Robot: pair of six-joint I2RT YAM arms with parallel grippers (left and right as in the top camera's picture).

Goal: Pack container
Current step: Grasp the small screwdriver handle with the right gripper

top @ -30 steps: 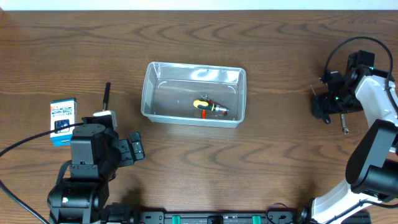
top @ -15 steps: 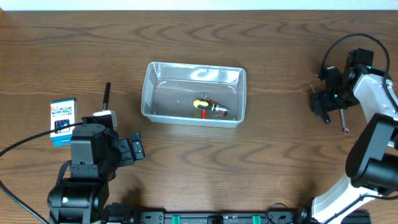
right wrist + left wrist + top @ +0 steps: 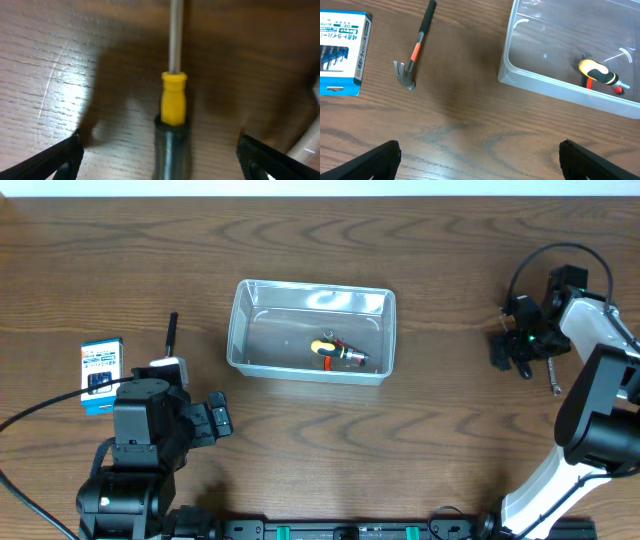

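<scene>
The right gripper [image 3: 162, 159] stands spread wide either side of a screwdriver [image 3: 173, 102] lying at the right edge of the overhead frame, with nothing grasped. The container [image 3: 236, 330] sits mid-frame, well apart, one yellow-handled tool [image 3: 338, 352] inside. That round handle could roll or squirt sideways if the fingers close off-centre. Its butt is cut off at the bottom of the wrist view — from above, the gripper itself hides most of it. The left gripper [image 3: 485, 162], lower left, hangs released too.
</scene>
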